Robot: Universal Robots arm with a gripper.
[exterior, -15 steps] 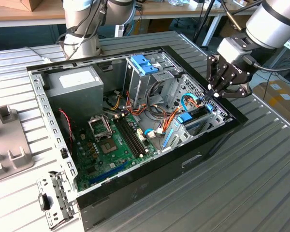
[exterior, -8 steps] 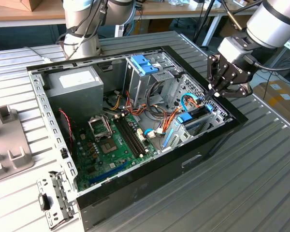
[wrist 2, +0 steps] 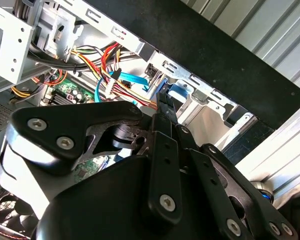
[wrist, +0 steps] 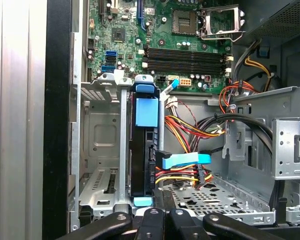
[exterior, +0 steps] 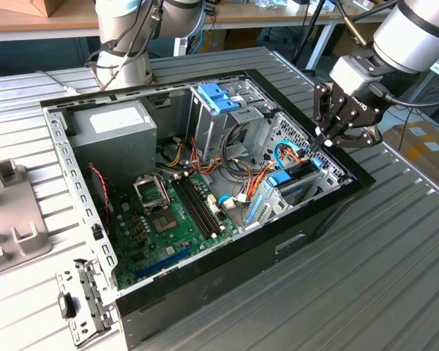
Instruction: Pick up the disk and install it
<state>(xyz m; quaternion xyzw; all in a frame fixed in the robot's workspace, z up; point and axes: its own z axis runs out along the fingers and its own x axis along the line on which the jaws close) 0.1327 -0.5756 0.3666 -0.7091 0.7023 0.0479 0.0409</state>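
The disk (wrist: 141, 150), a dark drive in a bright blue carrier, stands on edge in the metal drive cage (wrist: 101, 135) at the front corner of the open computer case (exterior: 205, 285). In the exterior view the disk (exterior: 298, 189) sits low in that cage, on the exterior view's right. My gripper (exterior: 324, 142) hangs just above it, fingers pressed together and pointing down at the disk's near end. In the first wrist view the fingers (wrist: 152, 220) sit just past the carrier's end tab. Whether they touch the tab I cannot tell. The gripper (wrist 2: 162, 102) looks shut in the second wrist view too.
Bundled power cables and a blue data cable (wrist: 182, 160) lie right beside the disk. The motherboard (exterior: 168, 219), a grey power-supply box (exterior: 113, 131) and an upper bay with a blue latch (exterior: 218, 96) fill the case. A grey fixture (exterior: 11, 212) and a loose bracket (exterior: 80, 303) lie on the ribbed table.
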